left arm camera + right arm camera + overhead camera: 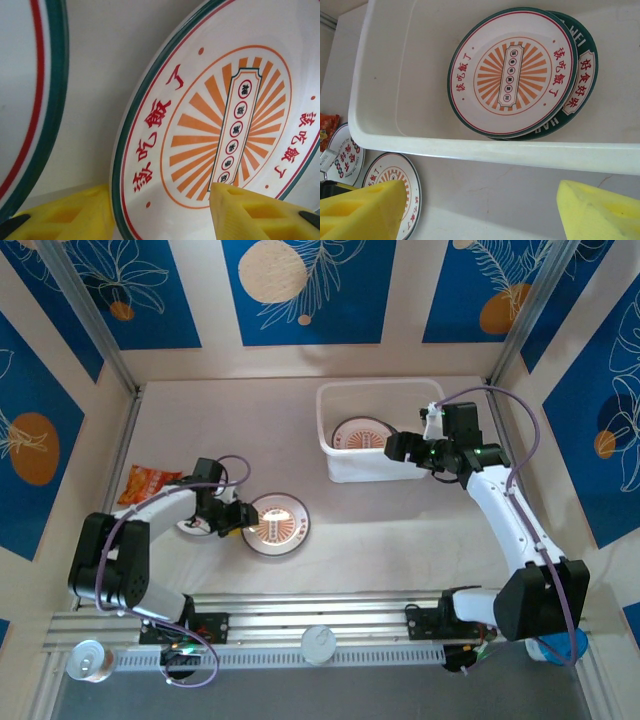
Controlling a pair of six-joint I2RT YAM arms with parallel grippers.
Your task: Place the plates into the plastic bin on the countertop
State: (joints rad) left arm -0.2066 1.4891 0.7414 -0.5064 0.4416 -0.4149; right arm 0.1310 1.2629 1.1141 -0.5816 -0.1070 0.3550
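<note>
Left tool (160, 189) stands half open astride the rim of the sunburst plate (225, 125); right tool (481, 187), wide open, holds nothing.

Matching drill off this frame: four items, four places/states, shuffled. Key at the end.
1. snack packet
2. loose sunburst plate
3. stacked plates
4. right gripper

A. inside the plastic bin
B. open, empty
C. rim between the fingers of the left gripper
D. at the left edge of the countertop

Pairs: 1-D, 2-C, 3-A, 4-B
</note>
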